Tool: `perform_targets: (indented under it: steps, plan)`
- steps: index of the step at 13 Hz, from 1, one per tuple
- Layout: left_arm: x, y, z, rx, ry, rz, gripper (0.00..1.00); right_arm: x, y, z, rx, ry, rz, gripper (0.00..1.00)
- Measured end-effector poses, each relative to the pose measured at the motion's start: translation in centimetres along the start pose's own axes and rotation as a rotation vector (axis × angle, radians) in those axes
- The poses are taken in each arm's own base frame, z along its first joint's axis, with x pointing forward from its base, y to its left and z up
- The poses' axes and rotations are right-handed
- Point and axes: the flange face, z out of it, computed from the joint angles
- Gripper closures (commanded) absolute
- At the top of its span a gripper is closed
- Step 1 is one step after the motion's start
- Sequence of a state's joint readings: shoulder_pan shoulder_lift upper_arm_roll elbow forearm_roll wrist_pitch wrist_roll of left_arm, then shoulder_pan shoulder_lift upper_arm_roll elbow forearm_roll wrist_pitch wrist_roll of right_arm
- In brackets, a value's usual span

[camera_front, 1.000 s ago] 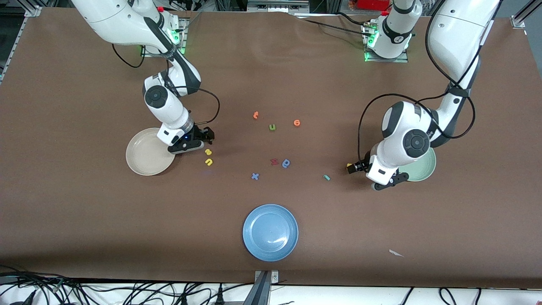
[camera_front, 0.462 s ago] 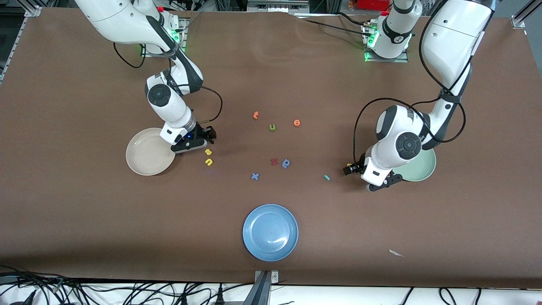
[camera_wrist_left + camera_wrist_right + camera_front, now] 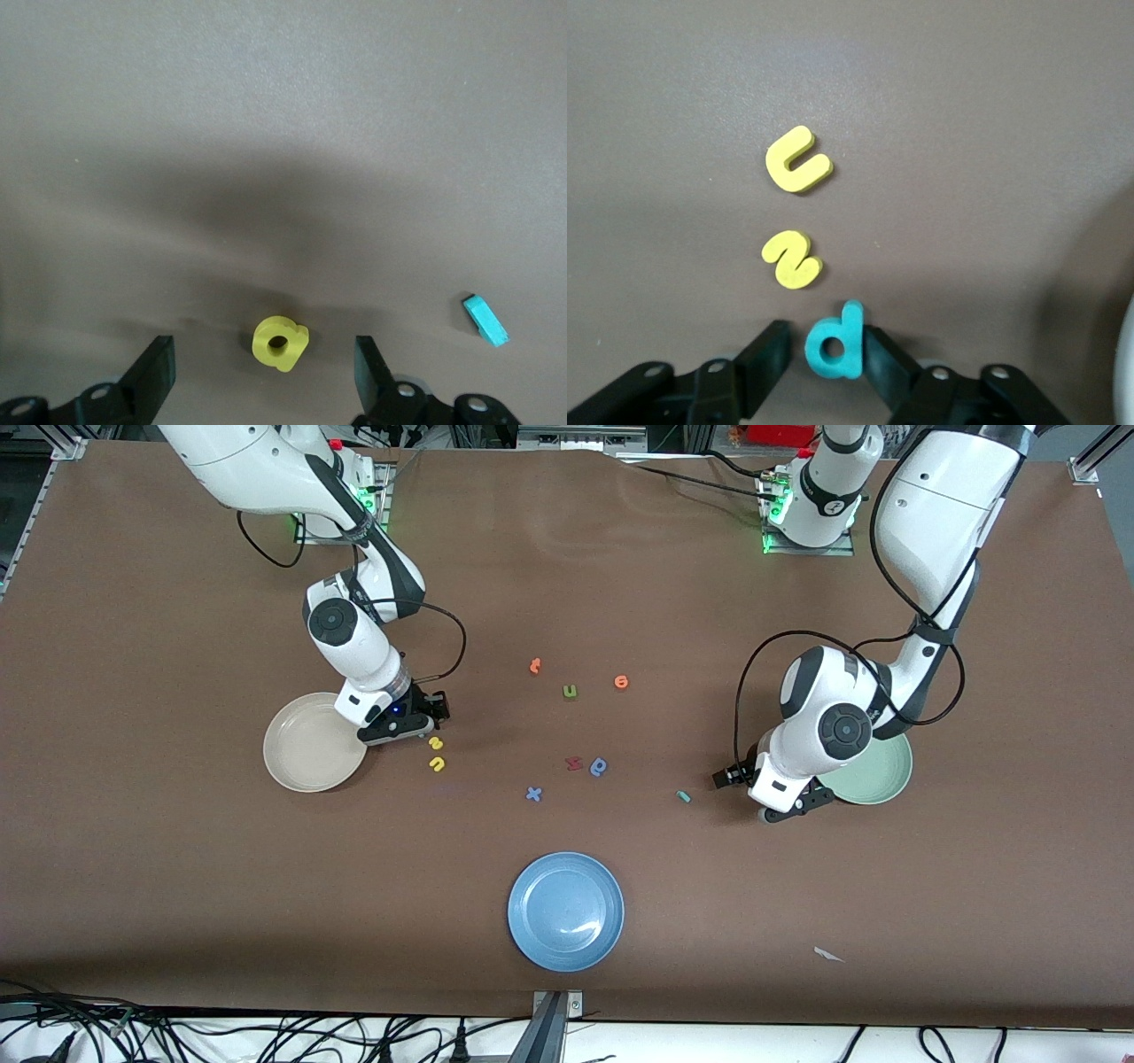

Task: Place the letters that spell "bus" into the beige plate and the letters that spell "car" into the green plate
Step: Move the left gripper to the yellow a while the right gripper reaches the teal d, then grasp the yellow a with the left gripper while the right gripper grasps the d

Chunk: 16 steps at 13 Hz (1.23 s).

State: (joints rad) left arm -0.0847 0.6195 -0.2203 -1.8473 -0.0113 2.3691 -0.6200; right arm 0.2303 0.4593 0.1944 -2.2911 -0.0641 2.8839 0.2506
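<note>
The right gripper (image 3: 824, 332) is down on the table beside the beige plate (image 3: 306, 757), closing on the teal b (image 3: 834, 342). In the front view the right gripper (image 3: 434, 710) hides that letter. The yellow s (image 3: 434, 742) (image 3: 792, 259) and yellow u (image 3: 437, 763) (image 3: 797, 161) lie just nearer to the front camera. The left gripper (image 3: 726, 777) (image 3: 264, 350) is low and open beside the green plate (image 3: 890, 775). The yellow a (image 3: 280, 343) lies flat between its fingers, touching neither. The teal r (image 3: 682, 795) (image 3: 485, 320) lies close by.
A blue plate (image 3: 565, 911) sits near the front edge. Mid-table lie loose letters: two orange (image 3: 534, 665) (image 3: 621, 682), an olive u (image 3: 570, 691), a red one (image 3: 573, 763), a blue a-like one (image 3: 599, 766), a blue x (image 3: 533, 794). A white scrap (image 3: 828, 955) lies toward the left arm's end.
The right gripper's jaws have closed in on the teal b. The left gripper has shifted a little toward the teal r, staying open around the yellow a.
</note>
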Motion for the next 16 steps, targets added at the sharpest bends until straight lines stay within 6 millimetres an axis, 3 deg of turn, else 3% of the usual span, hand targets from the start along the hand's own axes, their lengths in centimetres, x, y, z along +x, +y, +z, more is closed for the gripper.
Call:
perform_targets:
  steps: [2, 8, 14, 15, 16]
  plan:
    - [-0.3, 0.3, 0.2, 0.003, -0.003, 0.003, 0.14, 0.0, 0.1, -0.1, -0.001, 0.001, 0.001, 0.75]
    - [-0.3, -0.1, 1.0, 0.013, -0.013, -0.024, 0.16, 0.2, 0.2, -0.5, -0.005, 0.001, 0.003, 0.79]
    - [-0.3, -0.2, 1.4, 0.016, -0.018, -0.04, 0.18, 0.9, 0.7, -4.2, -0.043, -0.039, 0.005, 0.78]
    - [-0.3, -0.2, 1.4, 0.017, -0.018, -0.041, 0.18, 0.9, 0.7, -4.5, -0.047, -0.047, 0.004, 0.69]
    - [-0.3, -0.2, 1.4, 0.017, -0.018, -0.041, 0.18, 0.8, 0.7, -4.6, -0.049, -0.054, 0.004, 0.45]
